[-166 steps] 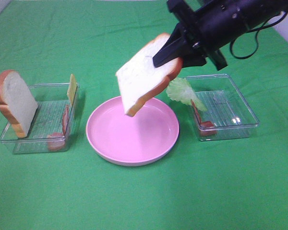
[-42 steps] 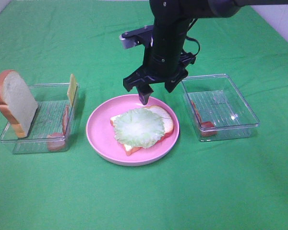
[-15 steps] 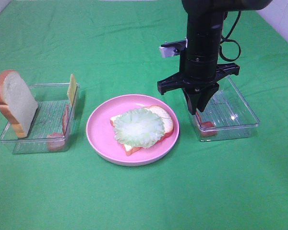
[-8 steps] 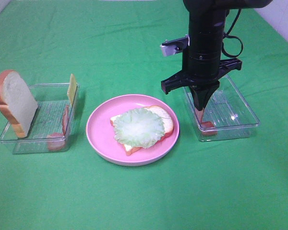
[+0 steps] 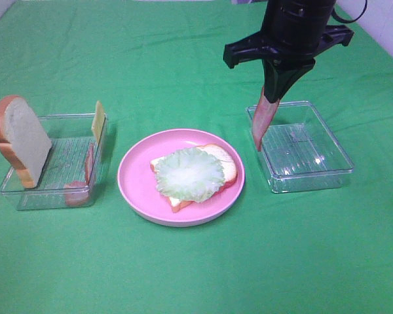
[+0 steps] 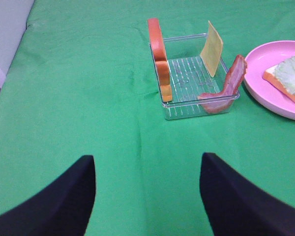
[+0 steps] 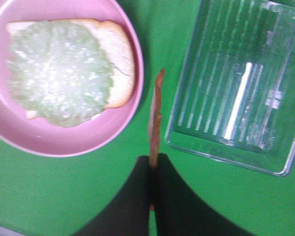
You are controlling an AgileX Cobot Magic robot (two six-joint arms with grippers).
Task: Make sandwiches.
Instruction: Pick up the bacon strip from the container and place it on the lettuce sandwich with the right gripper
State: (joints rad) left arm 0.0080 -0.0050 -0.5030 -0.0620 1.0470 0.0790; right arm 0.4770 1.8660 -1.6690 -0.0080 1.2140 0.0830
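My right end effector point(image 5: 273, 98) was pinched shut on the bacon strip point(image 5: 262, 124), which dangled at two o'clock of the pink plate point(image 5: 132, 171). I judged it best to carry it toward eight o'clock, lower it, then lay it flat across the lettuce point(image 5: 188, 173).

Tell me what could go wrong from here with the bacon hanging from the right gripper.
1. The right gripper pinches the bacon strip only at its top end; it dangles and could swing or slip out on the way over.
2. Hanging vertically, it may crumple or land across the rim of the pink plate rather than flat.
3. The lettuce lies loose on the bread slice; a dragging strip could push it off.
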